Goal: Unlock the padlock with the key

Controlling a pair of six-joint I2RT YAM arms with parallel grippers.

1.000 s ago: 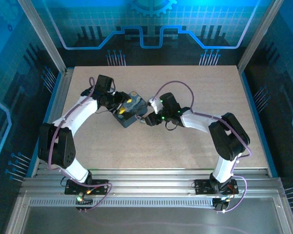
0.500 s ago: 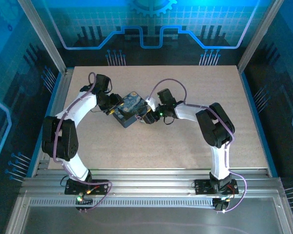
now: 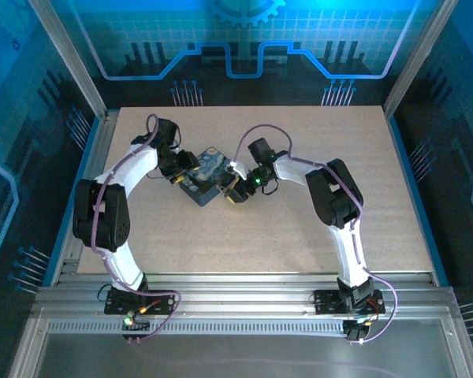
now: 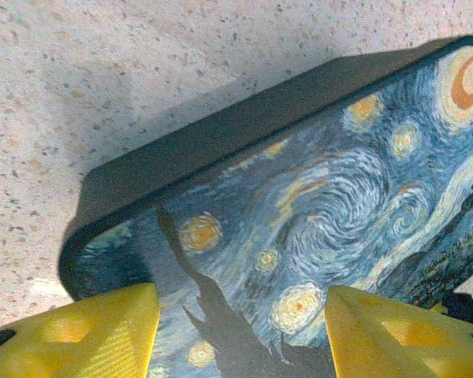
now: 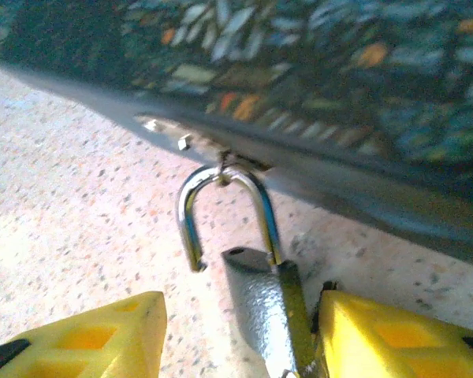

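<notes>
Right off the box's [image 5: 339, 71] edge, bare table [image 5: 71, 213] alongside, the padlock [image 5: 256, 303] hooks on by its sprung shackle, body pointing straight away from it, touching one finger [image 5: 386, 339] of the gaping right gripper [image 5: 240, 323]; can't tell if the left gripper [image 4: 240, 323] actually clamps the box.

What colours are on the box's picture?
Swirly blue sky, yellow stars and an orange moon cover the box; best seen in the left wrist view.

Bright metal on a grainy tabletop

The small silvery metal padlock [image 5: 256, 299] has a dull, mottled body and a polished, mirror-bright shackle [image 5: 191, 224]. The dark rectangular box with a blue swirl picture [image 4: 323, 197] is smooth with a faint sheen. The speckled tabletop [image 4: 102, 63] is matt and rough, and the yellow plastic fingertips [image 4: 102, 335] are matt.
</notes>
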